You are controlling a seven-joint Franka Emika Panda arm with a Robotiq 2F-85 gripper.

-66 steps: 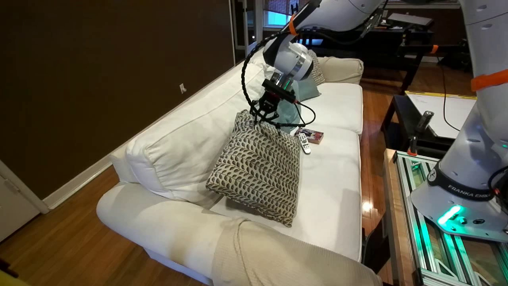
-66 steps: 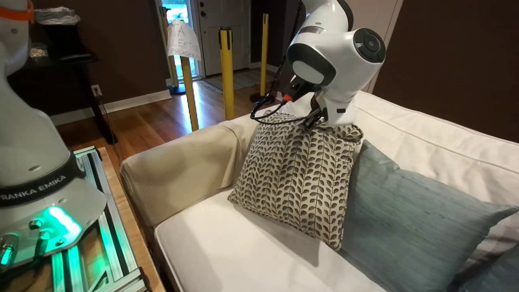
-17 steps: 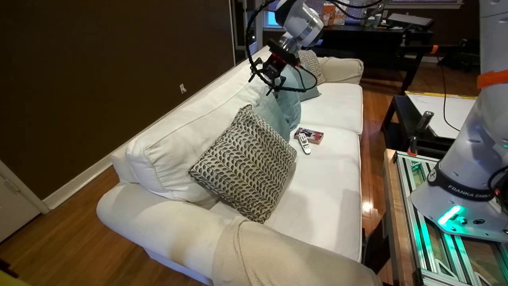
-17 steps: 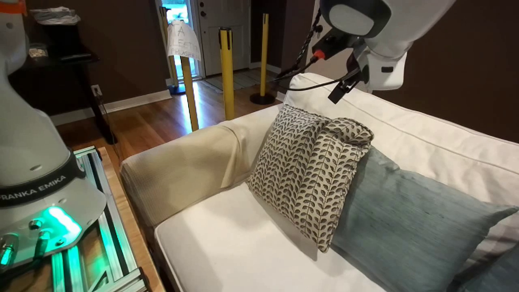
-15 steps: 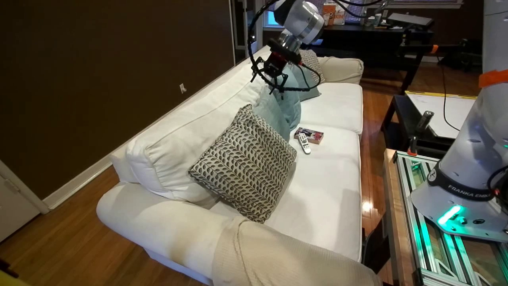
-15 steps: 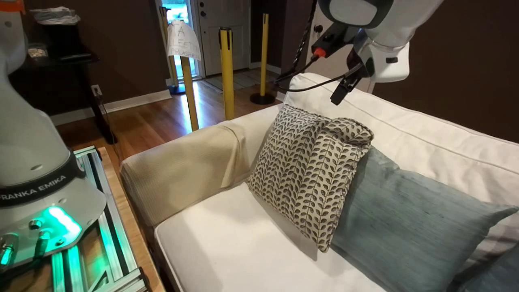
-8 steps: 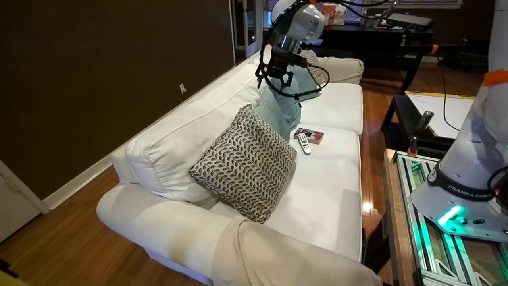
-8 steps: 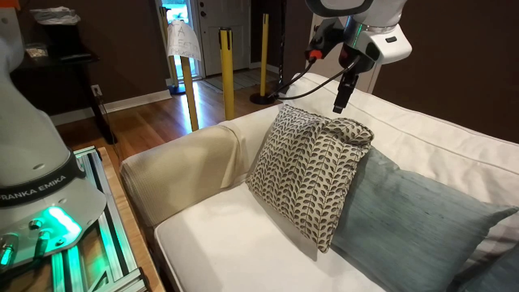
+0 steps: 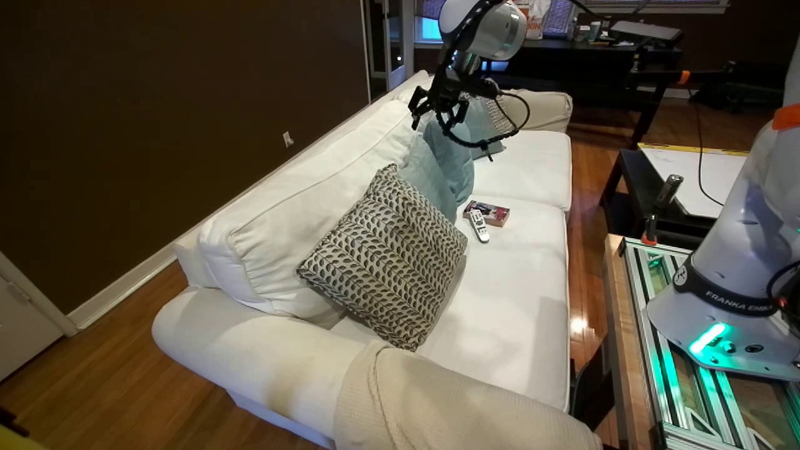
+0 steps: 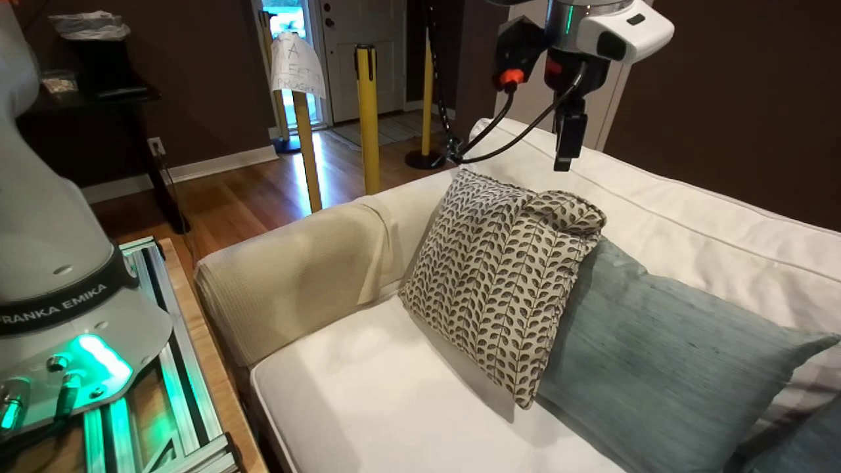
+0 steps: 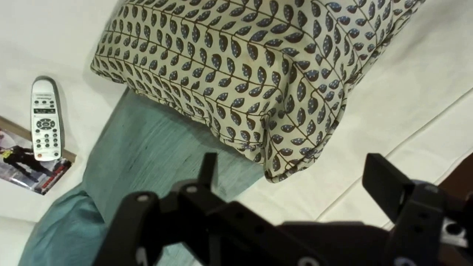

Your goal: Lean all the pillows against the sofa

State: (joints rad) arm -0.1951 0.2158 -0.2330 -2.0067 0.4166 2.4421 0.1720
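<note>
The black-and-cream patterned pillow (image 9: 387, 256) tilts back toward the backrest of the white sofa (image 9: 519, 294), one lower corner on the seat. Its top corner is folded over in an exterior view (image 10: 493, 282), and it overlaps a teal pillow (image 10: 663, 355). Farther along the backrest more teal pillows (image 9: 459, 165) stand partly hidden, with a grey-patterned pillow (image 9: 497, 112) at the far arm. My gripper (image 11: 290, 159) hovers over the patterned pillow's corner, fingers spread wide. Nothing is between them; the pillow (image 11: 229, 66) is apart from both fingers. In an exterior view the gripper (image 10: 564, 161) points down.
A white remote (image 9: 479, 226) rests against a small box (image 9: 497, 214) on the seat. The near armrest (image 9: 269, 362) bounds the sofa, with a cover draped over it. Yellow posts (image 10: 368, 125) stand on the floor beyond. A cable loops beside the gripper.
Over four seconds my gripper has let go of the patterned pillow's top and risen; the pillow has tipped toward the backrest. Lately the gripper shifted toward the far end and turned downward.
</note>
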